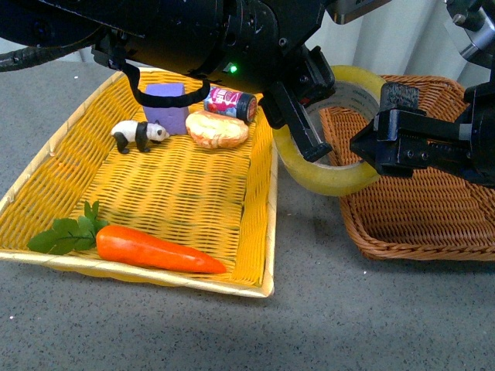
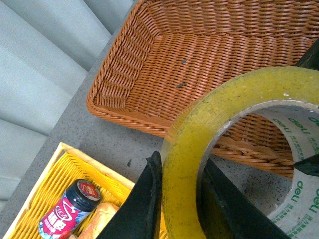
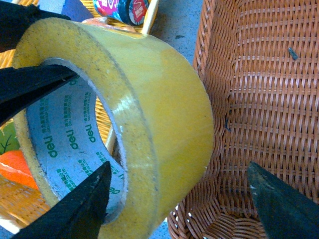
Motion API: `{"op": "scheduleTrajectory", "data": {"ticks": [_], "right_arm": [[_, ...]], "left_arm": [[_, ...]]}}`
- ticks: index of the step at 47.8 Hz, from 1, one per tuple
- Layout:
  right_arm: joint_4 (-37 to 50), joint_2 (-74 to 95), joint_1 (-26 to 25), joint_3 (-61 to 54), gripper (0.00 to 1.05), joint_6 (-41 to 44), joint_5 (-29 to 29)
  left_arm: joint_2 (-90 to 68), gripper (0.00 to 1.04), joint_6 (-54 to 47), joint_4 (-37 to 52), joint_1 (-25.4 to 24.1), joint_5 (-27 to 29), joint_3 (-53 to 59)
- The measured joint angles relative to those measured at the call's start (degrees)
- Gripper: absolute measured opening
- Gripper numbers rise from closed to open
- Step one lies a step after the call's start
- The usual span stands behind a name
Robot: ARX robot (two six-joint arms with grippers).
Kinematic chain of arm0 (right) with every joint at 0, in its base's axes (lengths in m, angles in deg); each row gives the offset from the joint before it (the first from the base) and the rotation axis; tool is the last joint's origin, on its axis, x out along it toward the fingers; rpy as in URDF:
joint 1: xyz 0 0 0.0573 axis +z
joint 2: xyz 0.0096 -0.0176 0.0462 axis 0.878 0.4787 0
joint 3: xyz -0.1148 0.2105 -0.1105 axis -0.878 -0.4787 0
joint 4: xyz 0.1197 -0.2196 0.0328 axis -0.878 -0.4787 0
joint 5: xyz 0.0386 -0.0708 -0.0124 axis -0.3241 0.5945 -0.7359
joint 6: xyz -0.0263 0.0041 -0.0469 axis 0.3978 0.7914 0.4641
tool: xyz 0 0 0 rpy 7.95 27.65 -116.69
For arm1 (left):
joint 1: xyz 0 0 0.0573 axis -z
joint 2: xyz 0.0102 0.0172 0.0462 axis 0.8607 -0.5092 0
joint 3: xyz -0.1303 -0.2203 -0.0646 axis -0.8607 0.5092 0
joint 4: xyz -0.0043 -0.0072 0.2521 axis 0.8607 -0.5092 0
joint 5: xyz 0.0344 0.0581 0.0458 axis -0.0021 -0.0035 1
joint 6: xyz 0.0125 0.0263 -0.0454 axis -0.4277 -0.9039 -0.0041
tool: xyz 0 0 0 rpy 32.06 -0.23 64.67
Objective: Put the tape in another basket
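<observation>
Grey speckled surface [image 1: 348,317] — pale curtain [image 2: 35,74] behind

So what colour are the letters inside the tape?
Green on white, inside the tape; clearest in the right wrist view.

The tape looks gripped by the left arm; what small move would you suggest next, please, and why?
I would probably close the right gripper on the tape. Its open fingers straddle the roll's wall, one inside the core and one outside, while the left gripper pinches the wall at the edge of the brown basket, so this looks like a handover.
</observation>
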Motion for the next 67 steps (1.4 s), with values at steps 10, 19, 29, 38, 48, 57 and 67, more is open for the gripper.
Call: {"op": "scheduleTrajectory", "data": {"ticks": [10,19,29,38,48,57,67], "right_arm": [[-0.6,0.0,0.2,1.0,0.43,-1.8,0.5],[-0.9,0.0,0.1,1.4,0.24,-4.0,2.1],[-0.7,0.5,-0.8,2.1,0.16,-3.3,2.3],[2.2,1.8,-2.3,3.2,0.16,0.7,4.9],[6.6,5.5,-3.3,4.6,0.16,8.7,8.7],[13.6,9.4,-9.7,1.9,0.15,20.4,18.2],[11.8,10.8,-10.2,3.2,0.15,23.5,16.6]], "left_arm": [[0.0,0.16,0.1,0.0,0.3,0.2,0.0],[0.3,0.17,3.8,-0.3,1.2,5.8,0.0],[1.3,0.55,11.3,2.6,1.4,11.2,0.0],[1.3,0.9,19.2,5.1,-1.0,14.0,0.0],[2.0,0.98,31.3,4.7,-3.8,10.4,1.4],[6.3,0.98,40.2,3.6,-10.3,13.1,1.6],[5.3,0.98,40.8,5.2,-10.9,21.2,1.6]]}}
